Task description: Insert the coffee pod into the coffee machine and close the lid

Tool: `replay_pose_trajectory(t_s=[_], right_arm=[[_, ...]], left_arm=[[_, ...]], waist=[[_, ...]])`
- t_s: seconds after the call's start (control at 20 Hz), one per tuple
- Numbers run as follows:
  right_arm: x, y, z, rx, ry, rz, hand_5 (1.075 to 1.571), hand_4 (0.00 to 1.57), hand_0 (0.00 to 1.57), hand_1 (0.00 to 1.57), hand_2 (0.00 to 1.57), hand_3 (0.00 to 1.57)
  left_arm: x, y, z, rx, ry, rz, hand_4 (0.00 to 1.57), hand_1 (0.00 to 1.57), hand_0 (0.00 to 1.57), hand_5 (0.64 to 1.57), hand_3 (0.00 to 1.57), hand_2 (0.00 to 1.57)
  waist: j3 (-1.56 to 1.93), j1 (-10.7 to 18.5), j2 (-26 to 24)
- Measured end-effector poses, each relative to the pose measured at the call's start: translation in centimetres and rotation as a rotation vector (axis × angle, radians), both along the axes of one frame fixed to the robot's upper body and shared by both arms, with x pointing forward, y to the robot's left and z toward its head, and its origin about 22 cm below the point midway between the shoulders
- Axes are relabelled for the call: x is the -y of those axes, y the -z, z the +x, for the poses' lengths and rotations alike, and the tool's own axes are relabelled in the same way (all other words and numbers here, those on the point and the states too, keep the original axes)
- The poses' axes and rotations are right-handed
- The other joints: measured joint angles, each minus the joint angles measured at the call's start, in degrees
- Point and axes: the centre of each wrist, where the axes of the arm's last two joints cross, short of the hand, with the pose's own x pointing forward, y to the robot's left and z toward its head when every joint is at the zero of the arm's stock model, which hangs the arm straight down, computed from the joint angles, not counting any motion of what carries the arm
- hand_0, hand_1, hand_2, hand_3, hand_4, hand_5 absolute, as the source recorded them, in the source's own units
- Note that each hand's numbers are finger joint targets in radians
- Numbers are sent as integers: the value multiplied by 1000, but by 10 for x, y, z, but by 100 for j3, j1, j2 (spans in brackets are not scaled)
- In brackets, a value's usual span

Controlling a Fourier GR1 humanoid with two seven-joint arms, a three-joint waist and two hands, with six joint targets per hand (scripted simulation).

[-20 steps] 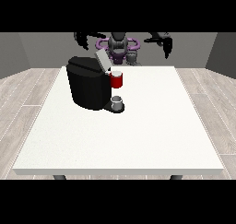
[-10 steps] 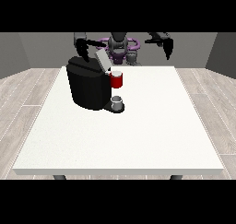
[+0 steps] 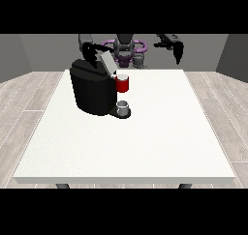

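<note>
I count one coffee machine [image 3: 93, 90] on my desk [image 3: 145, 132], standing in the far part at the view's left. It is a black block with a grey lid [image 3: 107, 62] that stands raised and tilted, leaning up and away from the machine's front. One red thing at the machine [image 3: 122, 83] sits at its front face, towards the view's right. Below it, on the machine's low base, stands one small grey thing [image 3: 123, 106], upright; I cannot tell whether it is the pod, so I cannot say which way the pod's long axis runs.

I have two robot hands in sight. My robot hand at the view's left [image 3: 90, 51] is above the machine's back edge, just beside the raised lid; I cannot tell whether its fingers are apart or together, nor whether it touches the lid. My robot hand at the view's right [image 3: 177, 51] hangs in the air above the desk's far edge, well apart from the machine, its fingers pointing down and holding nothing.
</note>
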Motion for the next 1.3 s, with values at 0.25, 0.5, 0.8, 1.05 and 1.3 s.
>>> replay_pose_trajectory(t_s=[0.25,0.5,0.8,1.05,1.3], right_arm=[[-13,-10,8,34,-21,-13,1571,0,0,0,0,0],[-18,-21,16,89,-39,-16,1571,0,0,0,0,0],[-25,-27,25,62,-45,-28,1571,182,0,0,0,0],[-41,-22,25,23,-53,-38,1571,0,0,0,0,0],[-60,-36,30,65,-100,-105,1571,149,0,0,0,0]], left_arm=[[-7,-7,5,19,-28,3,0,0,0,1571,0,0],[-7,-14,8,39,-21,22,0,0,0,1571,0,0],[-10,-13,6,33,-26,29,0,0,0,1571,0,0],[-8,-8,2,10,-35,22,141,0,0,1571,0,0],[-9,-3,0,3,-40,32,156,0,0,1571,0,0]], waist=[[-4,-81,155],[-15,1,284],[3,23,307],[26,39,219],[15,75,216]])
